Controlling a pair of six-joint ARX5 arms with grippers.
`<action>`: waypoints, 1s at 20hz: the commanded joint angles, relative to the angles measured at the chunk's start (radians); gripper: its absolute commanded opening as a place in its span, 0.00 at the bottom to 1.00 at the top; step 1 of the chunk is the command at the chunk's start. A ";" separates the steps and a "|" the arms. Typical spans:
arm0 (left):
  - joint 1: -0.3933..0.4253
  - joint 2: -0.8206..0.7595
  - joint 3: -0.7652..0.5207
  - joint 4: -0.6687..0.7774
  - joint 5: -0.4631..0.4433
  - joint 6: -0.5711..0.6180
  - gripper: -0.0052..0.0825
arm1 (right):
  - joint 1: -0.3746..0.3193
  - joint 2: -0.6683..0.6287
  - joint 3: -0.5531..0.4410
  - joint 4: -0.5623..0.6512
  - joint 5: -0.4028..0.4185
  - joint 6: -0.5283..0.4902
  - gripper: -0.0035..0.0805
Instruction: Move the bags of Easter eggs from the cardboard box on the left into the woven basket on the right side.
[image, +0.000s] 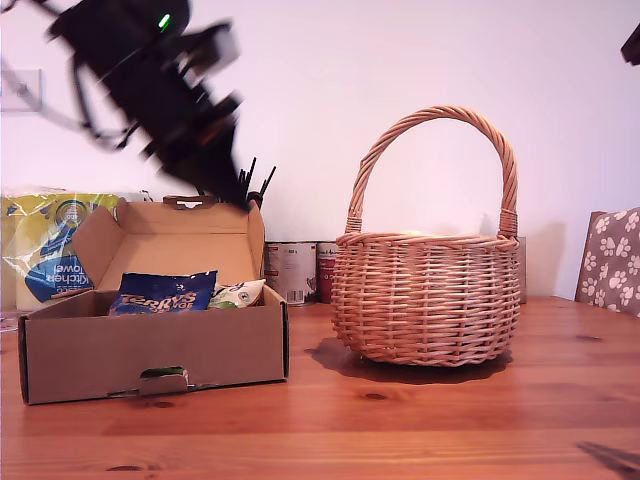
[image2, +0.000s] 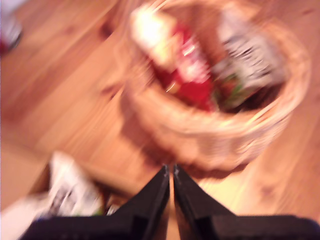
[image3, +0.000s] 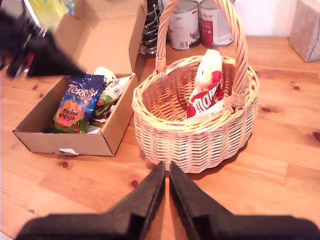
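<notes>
At the exterior view's left, a blue Terry's bag (image: 162, 292) and a white and green bag (image: 238, 293) are seen inside the open cardboard box (image: 150, 355). Above it, my first gripper (image2: 171, 172) is blurred, fingers pressed together, empty. Rightward, the woven basket (image: 427, 300) holds a red and white bag (image3: 206, 95). My second gripper (image3: 167, 170) is closed, empty.

The arched handle (image3: 235, 40) spans the woven basket's (image3: 195, 135) open mouth.
</notes>
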 joint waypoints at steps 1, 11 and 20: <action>0.016 -0.034 -0.052 0.029 0.000 -0.008 0.04 | -0.002 0.004 0.012 0.010 -0.006 -0.002 0.03; 0.066 -0.043 -0.087 0.007 -0.097 -0.232 0.25 | -0.002 0.008 0.012 0.010 -0.031 -0.003 0.03; 0.204 -0.042 -0.082 -0.046 -0.101 -0.327 0.78 | -0.002 0.008 0.012 0.010 -0.032 -0.008 0.03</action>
